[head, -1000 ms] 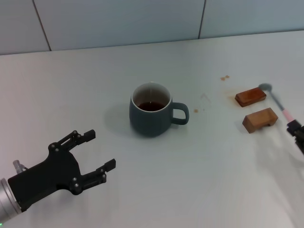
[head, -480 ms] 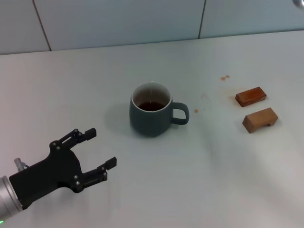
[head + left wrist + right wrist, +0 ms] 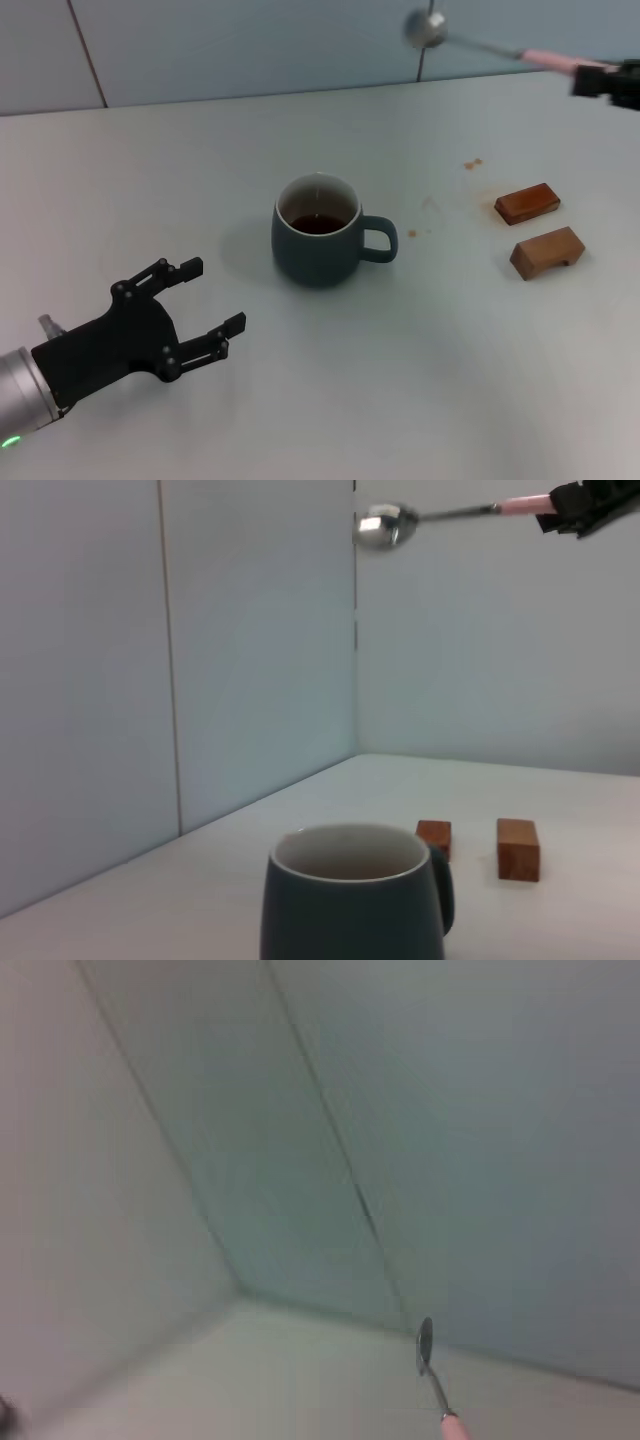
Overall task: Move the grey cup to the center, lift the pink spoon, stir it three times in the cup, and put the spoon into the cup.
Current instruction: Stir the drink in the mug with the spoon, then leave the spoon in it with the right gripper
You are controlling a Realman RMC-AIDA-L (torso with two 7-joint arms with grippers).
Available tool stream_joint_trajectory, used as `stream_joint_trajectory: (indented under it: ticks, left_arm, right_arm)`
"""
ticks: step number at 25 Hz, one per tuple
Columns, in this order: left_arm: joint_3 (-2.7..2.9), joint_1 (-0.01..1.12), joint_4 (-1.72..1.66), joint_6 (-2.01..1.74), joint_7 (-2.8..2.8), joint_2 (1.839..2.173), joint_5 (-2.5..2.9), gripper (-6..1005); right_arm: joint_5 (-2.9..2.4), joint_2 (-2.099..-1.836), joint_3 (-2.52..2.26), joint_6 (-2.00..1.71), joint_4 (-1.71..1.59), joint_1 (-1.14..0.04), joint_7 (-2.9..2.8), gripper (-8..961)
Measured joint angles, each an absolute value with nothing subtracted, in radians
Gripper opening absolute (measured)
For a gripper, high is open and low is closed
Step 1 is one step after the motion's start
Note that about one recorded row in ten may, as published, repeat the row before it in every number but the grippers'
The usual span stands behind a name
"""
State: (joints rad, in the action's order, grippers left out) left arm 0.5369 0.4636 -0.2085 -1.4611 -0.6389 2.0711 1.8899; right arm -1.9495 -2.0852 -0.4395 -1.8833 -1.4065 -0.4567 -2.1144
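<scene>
The grey cup (image 3: 318, 230) sits mid-table and the right gripper (image 3: 610, 80) — clamped on the pink spoon (image 3: 500, 45) — holds it aloft near the far right corner, stirring undone; left gripper (image 3: 195, 315) spread, near-left corner.

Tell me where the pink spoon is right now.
The pink spoon is in the air, held by the handle in the right pincer at the head view's top right, lying roughly level, bowl toward the left, high above the grey cup.

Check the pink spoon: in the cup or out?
Out. The right hand holds the pink spoon in the air, high above the grey cup.
</scene>
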Motion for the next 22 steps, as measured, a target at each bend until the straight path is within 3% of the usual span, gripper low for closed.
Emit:
stream_joint_trajectory:
  ticks: [4,8,11,22]
  left_arm:
    - [0.537,0.477,-0.207,-1.448,-0.643,2.072,1.89,852]
    - [0.537,0.489,-0.203,-1.445,-0.646,2.072,1.89,852]
    - [0.537,0.501,-0.205,-1.444,-0.659,2.072,1.89,852]
    - [0.537,0.514,-0.209,-1.441,-0.677,2.072,1.89,852]
  right_arm:
    - [-2.07,-2.071,-0.655,-1.813,-1.636,-0.481,-2.29,117]
    - [-2.221,-2.034,-0.761,-1.894,-1.722,-0.614,-2.467,117]
    - [-2.269,-2.021,-0.792,-1.925,-1.715,-0.666,-2.512,117]
    - [-2.45,-2.003,-0.866,-1.995,-1.584,-0.838,-2.573,117]
